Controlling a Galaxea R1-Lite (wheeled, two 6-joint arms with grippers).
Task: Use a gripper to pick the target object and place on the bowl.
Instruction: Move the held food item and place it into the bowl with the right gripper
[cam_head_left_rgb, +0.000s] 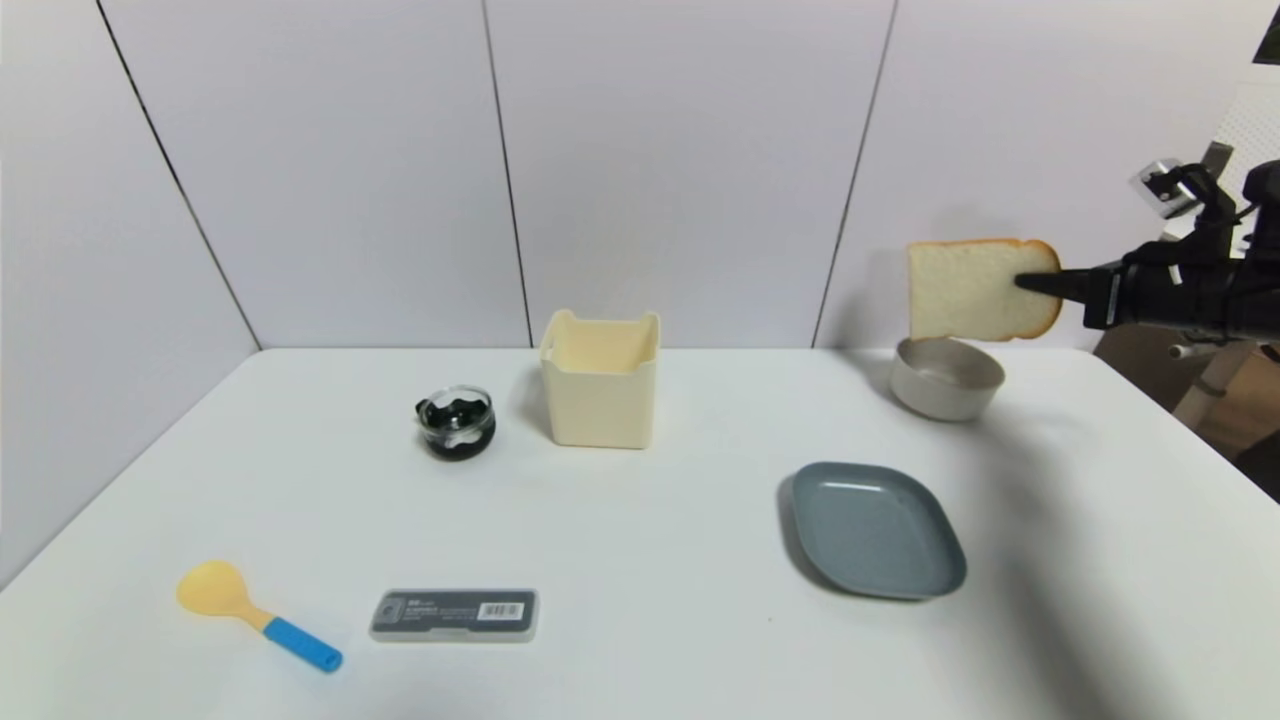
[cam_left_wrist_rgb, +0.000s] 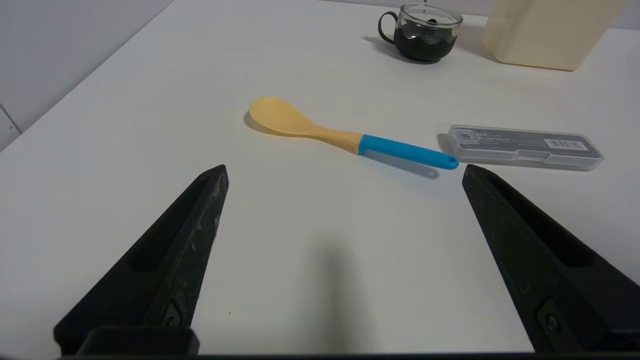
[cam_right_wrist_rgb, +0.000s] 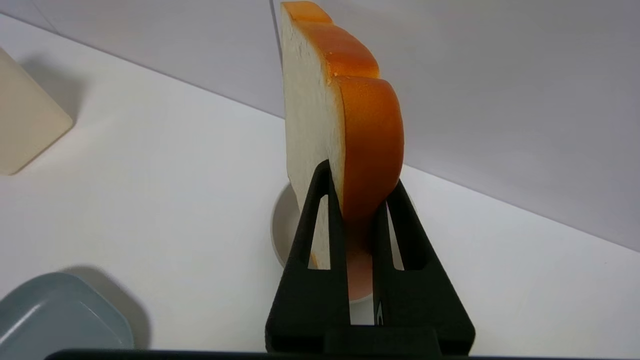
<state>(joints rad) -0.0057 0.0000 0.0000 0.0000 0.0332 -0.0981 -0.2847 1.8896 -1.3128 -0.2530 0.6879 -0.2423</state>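
Observation:
My right gripper (cam_head_left_rgb: 1030, 283) comes in from the right and is shut on the slice of white bread (cam_head_left_rgb: 975, 290) with an orange-brown crust. It holds the slice on edge in the air, right above the small off-white bowl (cam_head_left_rgb: 946, 377) at the back right of the table. In the right wrist view the black fingers (cam_right_wrist_rgb: 320, 200) pinch the bread (cam_right_wrist_rgb: 345, 110) by its crust end, and the bowl (cam_right_wrist_rgb: 282, 227) shows below, mostly hidden. My left gripper (cam_left_wrist_rgb: 345, 172) is open and empty above the table's front left, out of the head view.
A flat blue-grey plate (cam_head_left_rgb: 875, 530) lies in front of the bowl. A cream square container (cam_head_left_rgb: 600, 380) and a glass cup (cam_head_left_rgb: 456, 420) with dark contents stand at the back middle. A yellow spoon (cam_head_left_rgb: 255, 612) with a blue handle and a grey case (cam_head_left_rgb: 455, 614) lie front left.

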